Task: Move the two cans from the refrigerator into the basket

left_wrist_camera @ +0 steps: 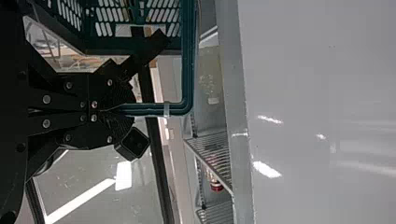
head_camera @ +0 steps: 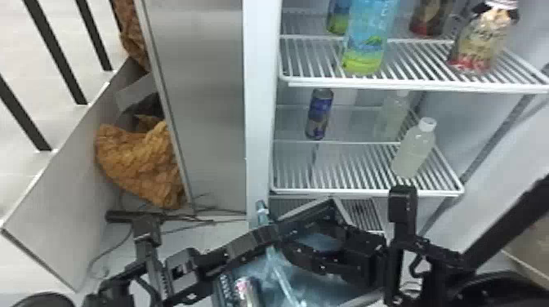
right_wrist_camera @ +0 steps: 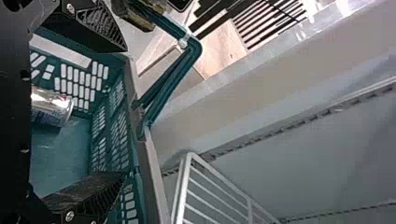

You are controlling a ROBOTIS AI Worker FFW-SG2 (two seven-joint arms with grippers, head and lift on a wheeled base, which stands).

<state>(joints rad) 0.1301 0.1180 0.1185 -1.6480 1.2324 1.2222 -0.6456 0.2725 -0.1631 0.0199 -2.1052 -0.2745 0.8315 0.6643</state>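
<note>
One can [head_camera: 247, 290] is seen in the green basket [right_wrist_camera: 112, 126], and another, a blue can [head_camera: 320, 114], is seen in the refrigerator [head_camera: 259, 122]. The basket's handle [left_wrist_camera: 187, 70] is gripped by the left gripper [head_camera: 263, 234], its fingers pressed narrow around the bar. In the left wrist view, a clear band [left_wrist_camera: 166, 109] is wrapped around the handle, just beside the fingertips. The right gripper [head_camera: 286, 235] is placed at the basket, beside the left one in the head view, with its fingers spread wide and nothing held between them. In the right wrist view, the can in the basket is seen apart from those fingers; whether it is upright or lying cannot be told.

The blue can is stood on the lower wire shelf [head_camera: 359, 191], toward the left and back. To its right on that shelf, two pale bottles are set, the nearer one [head_camera: 414, 149] with a white cap. On the upper wire shelf [head_camera: 408, 86], a tall blue and green bottle [head_camera: 365, 38] is stood at the left, and a patterned bottle [head_camera: 482, 43] at the right. Left of the refrigerator, a brown bundle [head_camera: 141, 163] is seen beside a pale panel [head_camera: 61, 216].
</note>
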